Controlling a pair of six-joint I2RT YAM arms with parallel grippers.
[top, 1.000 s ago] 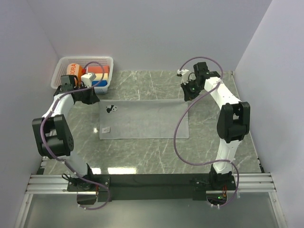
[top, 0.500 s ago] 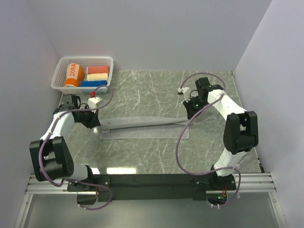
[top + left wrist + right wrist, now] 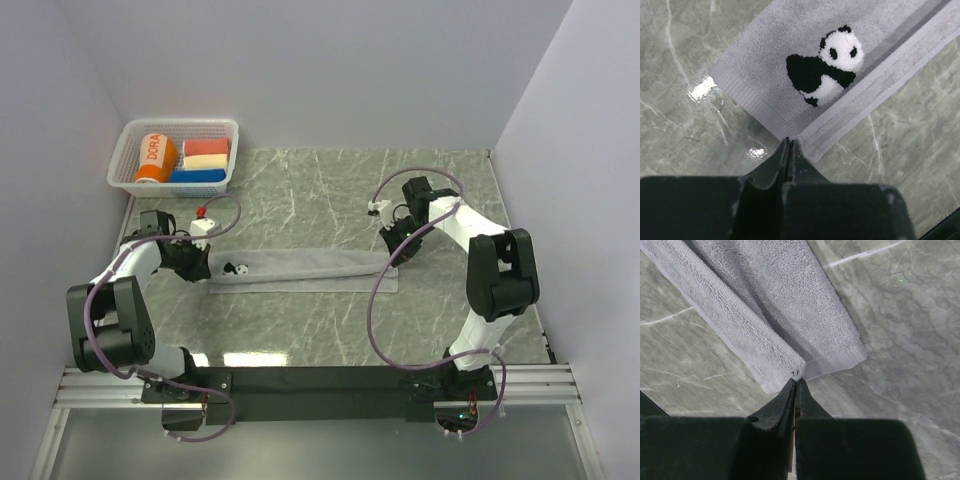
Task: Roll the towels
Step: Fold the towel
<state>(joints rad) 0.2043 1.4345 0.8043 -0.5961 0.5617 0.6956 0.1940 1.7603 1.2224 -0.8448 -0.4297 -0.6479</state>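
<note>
Where left tool (image 3: 789, 145) pinches, grey towel (image 3: 765, 45) extends rightward.

My left arm (image 3: 135, 262), right arm (image 3: 462, 218): white shells, black rounded joint housings. Each trails looping purple cable (image 3: 369, 310) down to black base bar (image 3: 320, 380). Slotted silver rails (image 3: 100, 385) at both ends of base bar. Tiny green light (image 3: 462, 413) just below base bar. My left gripper (image 3: 790, 141), right gripper (image 3: 796, 377): matte black fingers (image 3: 771, 170), wedge-shaped, tapering to thin tips. Small white plug (image 3: 201, 222), red-capped, well above base bar.
</note>
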